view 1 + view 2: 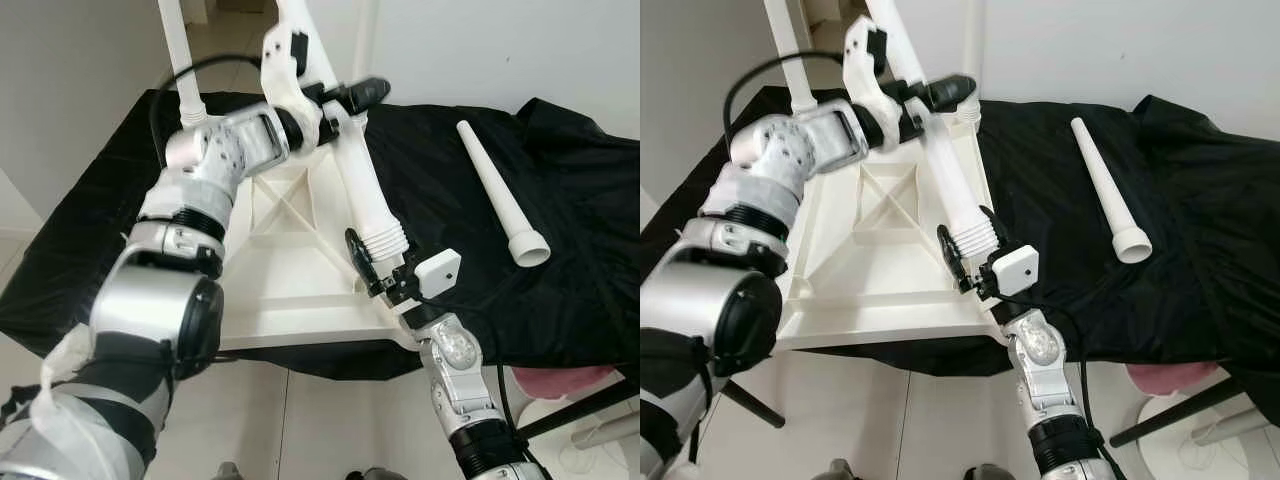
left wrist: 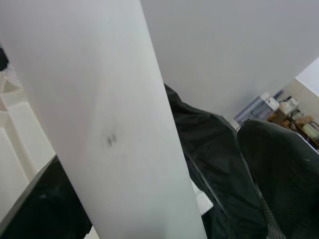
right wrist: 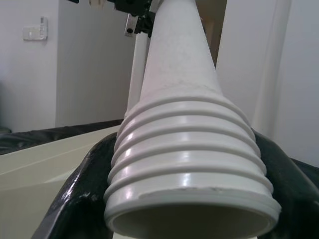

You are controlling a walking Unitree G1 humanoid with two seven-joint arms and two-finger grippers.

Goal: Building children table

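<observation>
Upturned white tabletop [image 1: 290,290] lying ribbed underside up on a black cloth [image 1: 560,250]. At its 11 o'clock corner, one white leg [image 1: 180,60] already standing upright in its socket. Second leg [image 1: 355,165] held slantwise over the tabletop, narrow end toward 12 o'clock, threaded end toward 5 o'clock.

Left gripper [image 1: 345,100] clamped on the upper shaft of that second leg; from the left wrist camera, smooth white shaft [image 2: 104,129] pressed right up against the lens. Right gripper [image 1: 375,262] wrapped around the threaded end [image 3: 187,169], black fingers [image 3: 75,199] hugging the ribbed collar on both sides, open mouth of the tube facing the wrist camera. Threaded end hanging just above the tabletop's 5 o'clock corner, not yet seated there as far as can be judged.

Third leg [image 1: 500,195] lying loose on the cloth at 3 o'clock, well apart from the tabletop, wide end toward 5 o'clock. Fourth leg standing upright at the tabletop's 1 o'clock corner.

Roughly half done by this reckoning: two legs fitted, one in hand needing to be lined up with a socket and screwed home, at least one more to fetch, then the whole table to be flipped upright.
</observation>
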